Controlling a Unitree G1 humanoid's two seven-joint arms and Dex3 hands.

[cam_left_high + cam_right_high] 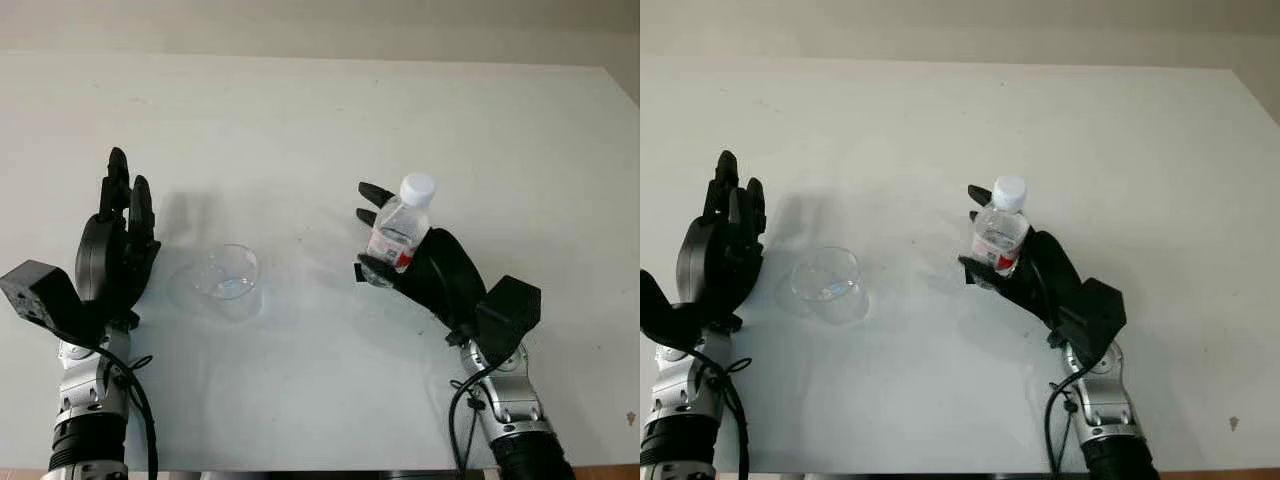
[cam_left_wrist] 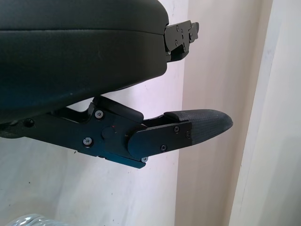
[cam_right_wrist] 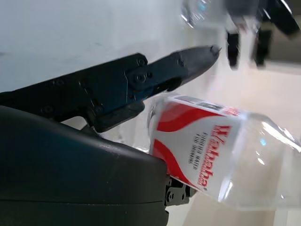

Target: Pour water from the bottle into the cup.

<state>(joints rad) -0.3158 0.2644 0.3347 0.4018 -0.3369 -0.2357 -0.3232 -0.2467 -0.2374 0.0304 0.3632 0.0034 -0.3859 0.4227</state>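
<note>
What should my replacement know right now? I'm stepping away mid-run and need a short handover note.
Right hand: opening around the bottle, which stands roughly upright on the table, white cap on.
Left hand: open, raised just left of the cup, not touching it.
Cup: clear, standing on the table between the two hands; I cannot tell if any water is in it.
Left: bring the bottle over the cup, deal with the cap, tilt and pour.

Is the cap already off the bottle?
No: the white cap still sits on the water bottle, which stands on the table as the right robot hand lets go, well apart from the clear cup.
</note>
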